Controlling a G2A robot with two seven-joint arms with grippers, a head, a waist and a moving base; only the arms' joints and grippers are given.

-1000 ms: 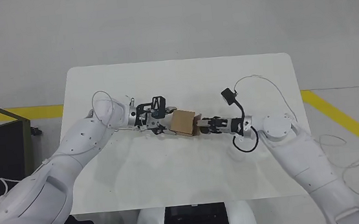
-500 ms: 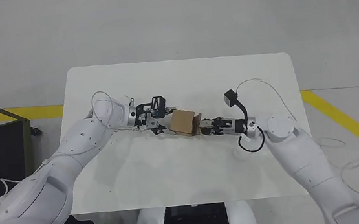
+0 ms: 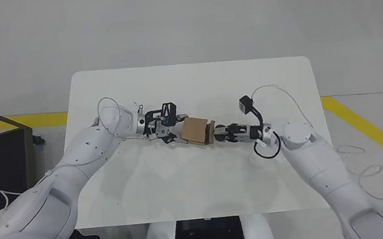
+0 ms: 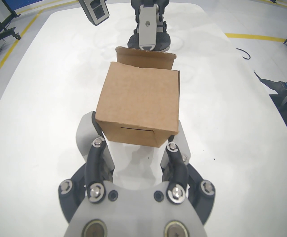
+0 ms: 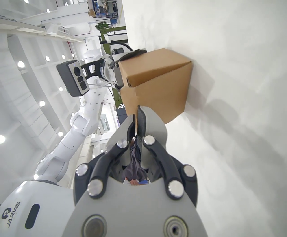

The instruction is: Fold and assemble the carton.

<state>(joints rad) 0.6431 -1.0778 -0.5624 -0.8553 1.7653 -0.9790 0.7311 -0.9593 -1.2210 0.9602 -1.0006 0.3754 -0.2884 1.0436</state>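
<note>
1. Two hands meet at one small brown carton [image 3: 195, 129], which sits near the middle of the white table [image 3: 106, 93], a little below centre in the top view
2. Coming in from the left of that frame, the left hand [image 3: 176, 130] has its fingers [image 4: 96, 125] spread to the carton's width and pressed against the two lower corners of the closed end, so it is grasping the carton
3. Coming in from the right of the frame, the right hand [image 3: 218, 133] is clenched flat on the thin edge of the flap [image 4: 144, 59] that stands up at the carton's far, open end
4. Whether the carton's underside rests on the table or hangs just clear of it, I cannot tell
5. The body looks already squared up, and a slit on the closed end suggests a tab is tucked in there; what seems left is swinging the pinched flap over and tucking it
6. The carton looks like thin cardboard, so it is likely very light, with a matt surface that should not slip; the panels should be stiff, but the open end would probably bow under a hard squeeze
7. The best hold on the body is probably at the closed end's corners, where the folded board braces itself
8. The flap is best held at the middle of its free edge, so it turns evenly on its crease and does not twist or tear
</note>
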